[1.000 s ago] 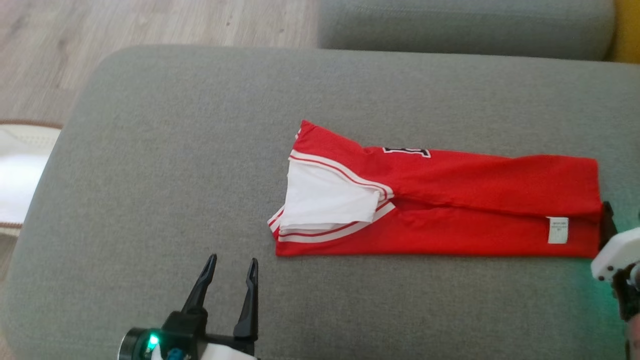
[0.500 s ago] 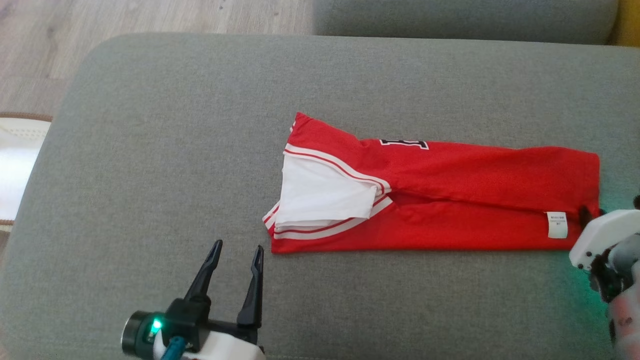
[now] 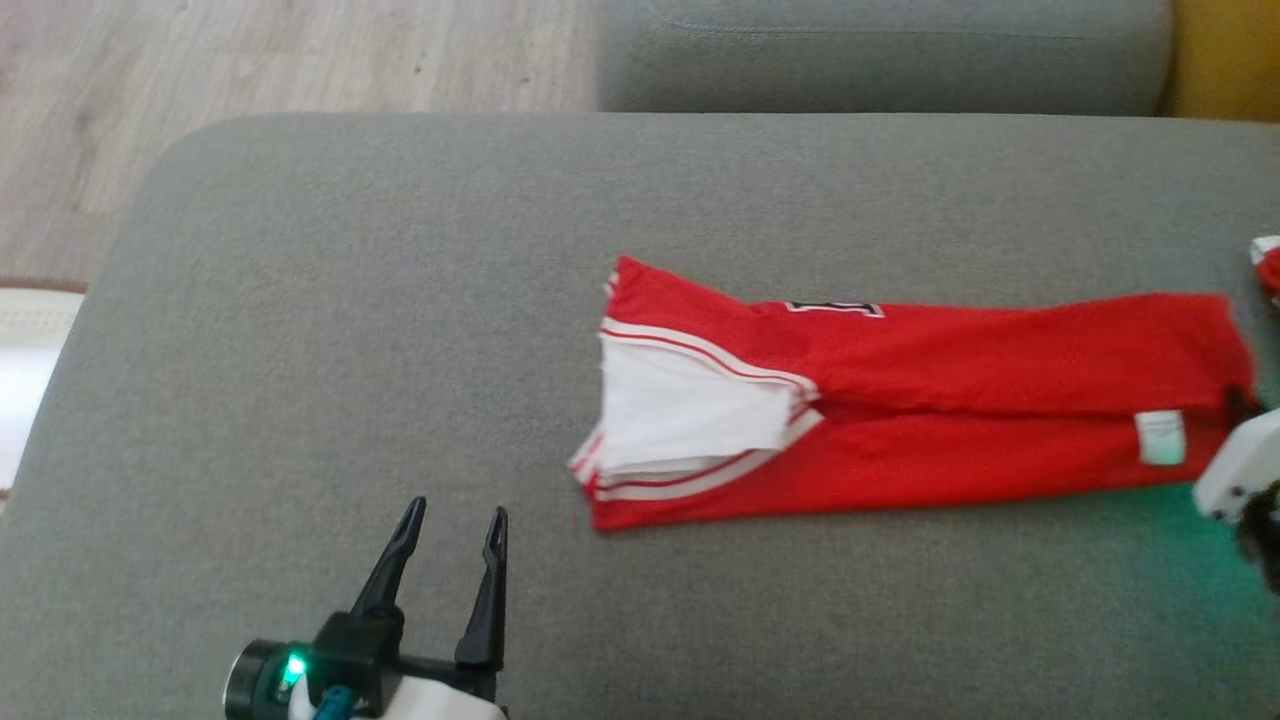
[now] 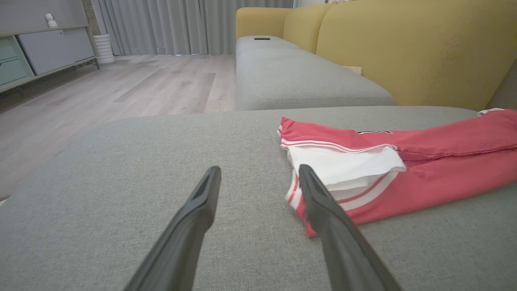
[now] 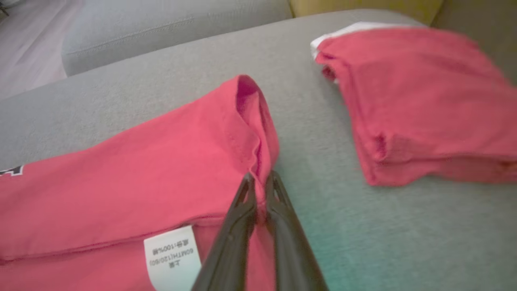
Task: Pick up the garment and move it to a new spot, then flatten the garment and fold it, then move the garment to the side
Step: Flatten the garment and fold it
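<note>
Head view: grey sofa cushion (image 3: pixel 350 350), bare and wide toward the robot's left, with a rounded edge there. On its right half lies the garment (image 3: pixel 950 400), a red jersey folded long. Judged light and limp: it will fold over from a single pinch at one end. Another folded red piece (image 5: pixel 420 105) near its right end crowds that side. Claws: right gripper (image 5: pixel 260 180) clamped on the hem by the label (image 5: pixel 171 258); left gripper (image 3: pixel 456 512) fingers apart, empty, near the white-trimmed end.

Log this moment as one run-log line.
left end effector: open, over cushion beside garment | right end effector: shut on garment hem | second red garment: folded, apart
</note>
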You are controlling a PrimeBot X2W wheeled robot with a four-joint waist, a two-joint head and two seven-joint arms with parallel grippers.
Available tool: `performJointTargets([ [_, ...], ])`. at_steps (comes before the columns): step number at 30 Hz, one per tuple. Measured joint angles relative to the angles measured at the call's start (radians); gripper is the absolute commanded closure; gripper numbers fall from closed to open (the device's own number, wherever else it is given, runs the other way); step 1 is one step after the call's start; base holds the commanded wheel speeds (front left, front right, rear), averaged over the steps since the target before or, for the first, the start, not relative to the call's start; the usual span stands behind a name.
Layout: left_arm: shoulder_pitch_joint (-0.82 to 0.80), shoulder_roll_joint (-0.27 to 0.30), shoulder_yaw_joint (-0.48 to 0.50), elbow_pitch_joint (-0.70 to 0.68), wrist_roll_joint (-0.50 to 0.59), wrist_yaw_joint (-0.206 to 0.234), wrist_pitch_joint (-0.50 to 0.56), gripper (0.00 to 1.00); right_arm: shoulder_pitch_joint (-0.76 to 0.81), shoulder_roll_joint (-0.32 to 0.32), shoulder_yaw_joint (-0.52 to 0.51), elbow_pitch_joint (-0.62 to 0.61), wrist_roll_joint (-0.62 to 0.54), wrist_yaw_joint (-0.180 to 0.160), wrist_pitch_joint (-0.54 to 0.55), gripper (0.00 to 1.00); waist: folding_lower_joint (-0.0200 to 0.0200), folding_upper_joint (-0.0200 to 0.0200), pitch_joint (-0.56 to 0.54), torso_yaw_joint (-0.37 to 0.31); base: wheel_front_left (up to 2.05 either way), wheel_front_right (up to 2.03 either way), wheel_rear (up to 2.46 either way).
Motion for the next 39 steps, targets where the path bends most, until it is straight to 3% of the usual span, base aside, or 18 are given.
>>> performJointTargets([
  [4, 0.003, -0.001, 0.01, 0.003, 0.0, -0.009, 0.0, 0.0, -0.002, -0.06, 0.015, -0.056, 0.014, 0.0, 0.004, 1.0, 0.0, 0.0, -0.01, -0.026, 0.0, 0.0, 0.0],
  [7, 0.006, -0.003, 0.013, 0.008, 0.0, -0.013, 0.0, 0.0, -0.002, -0.066, 0.036, -0.119, 0.041, 0.0, 0.028, 1.0, 0.0, 0.0, -0.022, -0.044, 0.0, 0.0, 0.0],
  [15, 0.018, -0.01, 0.009, 0.027, 0.0, -0.02, 0.0, 0.0, 0.006, 0.002, 0.142, -0.349, 0.157, 0.0, 0.091, 1.0, 0.0, 0.0, -0.063, -0.061, 0.0, 0.0, 0.0],
  [22, 0.019, -0.012, 0.008, 0.039, 0.0, -0.023, 0.0, 0.0, 0.066, 0.095, 0.214, -0.514, 0.179, 0.0, 0.131, 1.0, 0.0, 0.0, -0.077, -0.018, 0.0, 0.0, 0.0],
  [31, 0.019, -0.012, -0.013, 0.054, 0.0, -0.031, 0.0, 0.0, 0.106, 0.224, 0.31, -0.565, 0.21, 0.0, 0.152, 1.0, 0.0, 0.0, -0.087, 0.081, 0.0, 0.0, 0.0],
  [39, 0.019, -0.012, -0.013, 0.07, 0.0, -0.038, 0.0, 0.0, 0.123, 0.266, 0.398, -0.49, 0.24, 0.0, 0.154, 1.0, 0.0, 0.0, -0.089, 0.151, 0.0, 0.0, 0.0],
])
